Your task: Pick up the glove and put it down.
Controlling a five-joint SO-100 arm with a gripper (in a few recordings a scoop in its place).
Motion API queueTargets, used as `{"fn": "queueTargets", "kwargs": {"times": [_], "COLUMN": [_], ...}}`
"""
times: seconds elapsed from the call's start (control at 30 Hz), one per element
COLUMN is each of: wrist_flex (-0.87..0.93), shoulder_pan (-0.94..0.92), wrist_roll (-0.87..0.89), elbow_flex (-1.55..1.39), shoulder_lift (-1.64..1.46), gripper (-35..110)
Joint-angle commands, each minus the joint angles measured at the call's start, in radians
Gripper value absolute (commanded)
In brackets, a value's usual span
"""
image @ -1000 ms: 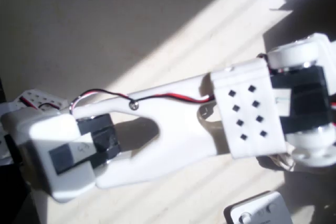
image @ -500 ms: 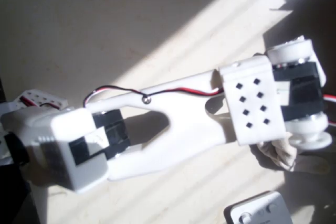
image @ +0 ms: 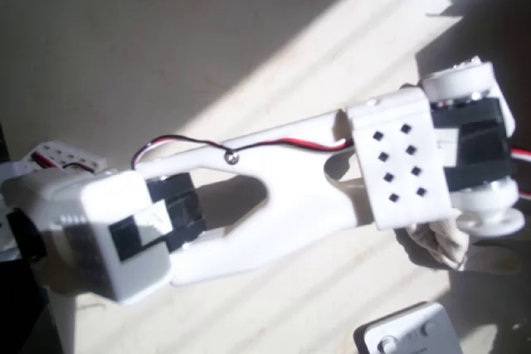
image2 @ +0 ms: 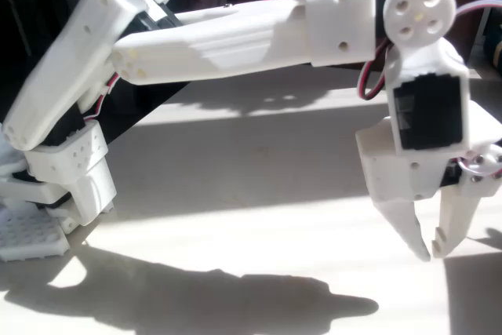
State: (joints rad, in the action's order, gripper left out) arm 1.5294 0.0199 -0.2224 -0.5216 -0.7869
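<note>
1. In the fixed view the end effector is seen pointing down over the sunlit surface. Its jaws are drawn narrow, almost together, and nothing is seen between them.
2. In the overhead view a small beige fold of the glove is seen on the surface, just past the lower edge of the wrist and partly covered by it.
3. The glove is therefore judged to lie well off from the end effector, towards the white device.
4. The glove's long axis cannot be told, since most of it is hidden.
5. A wider opening is judged necessary before any descent.
</note>
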Motion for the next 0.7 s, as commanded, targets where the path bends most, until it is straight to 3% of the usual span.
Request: {"fn": "queueTargets", "kwargs": {"times": [0.0, 0.67], "wrist_flex": [0.005, -0.008], "shoulder_pan": [0.006, 0.003], "wrist_roll": [-0.005, -0.006], "elbow_flex": [0.023, -0.006], "shoulder_lift": [-0.02, -0.089], "gripper": [0, 1]}}
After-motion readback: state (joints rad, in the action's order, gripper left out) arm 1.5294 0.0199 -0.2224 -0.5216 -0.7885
